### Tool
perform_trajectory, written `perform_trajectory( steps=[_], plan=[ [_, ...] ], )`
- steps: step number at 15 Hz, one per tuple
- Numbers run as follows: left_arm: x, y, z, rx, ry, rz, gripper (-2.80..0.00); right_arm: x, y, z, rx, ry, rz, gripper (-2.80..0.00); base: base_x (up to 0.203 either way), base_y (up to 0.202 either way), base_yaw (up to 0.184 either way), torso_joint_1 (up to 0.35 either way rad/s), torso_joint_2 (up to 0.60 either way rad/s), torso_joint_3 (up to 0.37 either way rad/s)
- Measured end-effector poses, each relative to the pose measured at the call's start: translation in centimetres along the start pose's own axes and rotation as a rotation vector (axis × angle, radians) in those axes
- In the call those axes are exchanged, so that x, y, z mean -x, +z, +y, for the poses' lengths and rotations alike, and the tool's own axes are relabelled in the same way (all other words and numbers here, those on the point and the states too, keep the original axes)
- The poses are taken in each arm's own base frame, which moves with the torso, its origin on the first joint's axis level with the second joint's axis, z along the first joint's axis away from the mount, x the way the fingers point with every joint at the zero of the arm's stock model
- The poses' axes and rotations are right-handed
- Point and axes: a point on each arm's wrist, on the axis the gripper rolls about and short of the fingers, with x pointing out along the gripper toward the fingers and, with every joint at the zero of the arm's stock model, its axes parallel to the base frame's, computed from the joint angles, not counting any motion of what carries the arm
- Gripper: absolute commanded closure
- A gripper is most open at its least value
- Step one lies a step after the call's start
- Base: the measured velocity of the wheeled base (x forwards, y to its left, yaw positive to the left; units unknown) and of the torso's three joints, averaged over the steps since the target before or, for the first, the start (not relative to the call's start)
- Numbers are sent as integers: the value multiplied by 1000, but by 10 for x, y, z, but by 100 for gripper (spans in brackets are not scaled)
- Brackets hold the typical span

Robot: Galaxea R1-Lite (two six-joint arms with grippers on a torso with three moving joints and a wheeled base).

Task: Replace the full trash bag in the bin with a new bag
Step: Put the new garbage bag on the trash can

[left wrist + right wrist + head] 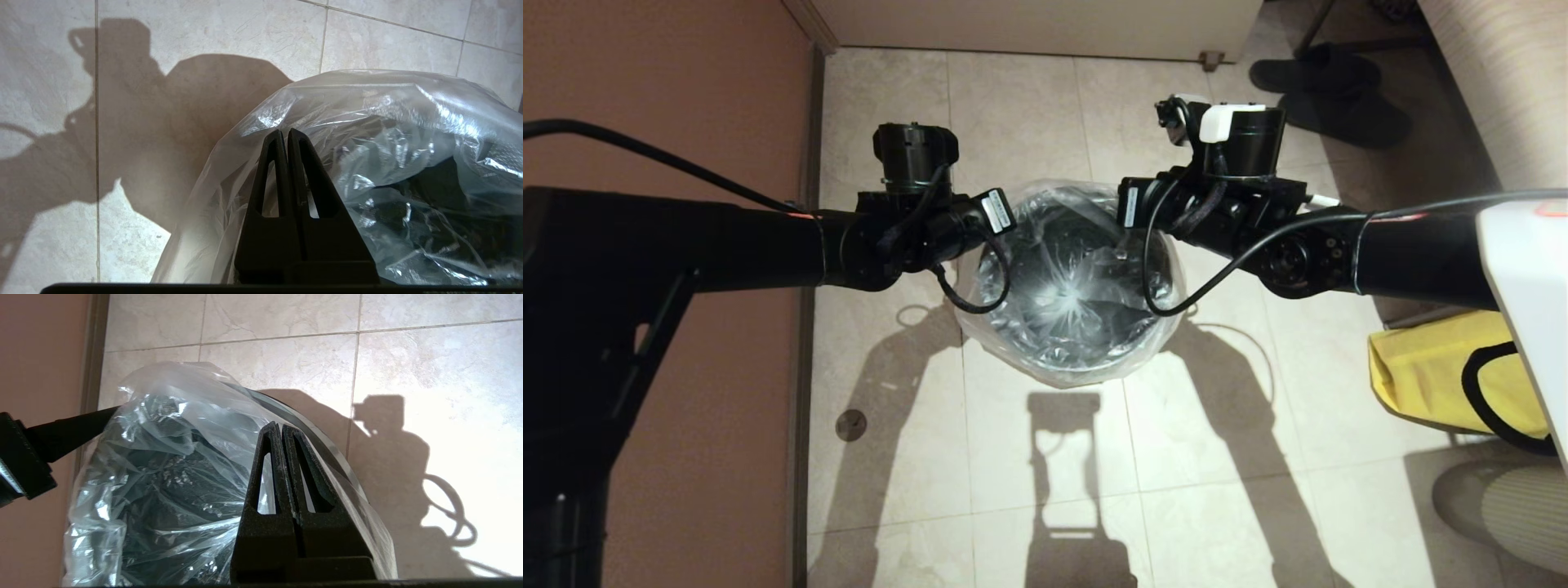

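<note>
The bin (1023, 336) stands on the tiled floor between my two arms, its grey rim (327, 446) showing bare on one side. The new bag (1072, 304), clear and crinkly, lines the bin with its star seal at the bottom, and its edge drapes outward over the rim (229, 171). My left gripper (284, 131) is at the bin's left edge, fingers pressed together with bag film at the tips. On the bin's right edge, my right gripper (278, 425) is shut with a pale line of film between its fingers. In the head view both wrists hide the fingers.
An opaque yellow sack (1437, 376) lies on the floor to the right. Dark slippers (1327, 77) sit far right. A reddish wall (686, 122) runs along the left and a white cabinet (1045, 24) at the back. A floor drain (851, 425) is near left.
</note>
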Motion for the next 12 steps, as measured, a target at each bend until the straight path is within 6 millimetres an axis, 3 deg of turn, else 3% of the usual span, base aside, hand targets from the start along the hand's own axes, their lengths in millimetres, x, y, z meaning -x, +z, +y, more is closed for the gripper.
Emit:
perform_trajectory(
  steps=[12],
  plan=[
    [1, -2, -7, 18, -17, -2, 0, -8, -12, -20, 2, -47, 20, 0, 0, 0, 0, 0, 0, 0]
  ],
)
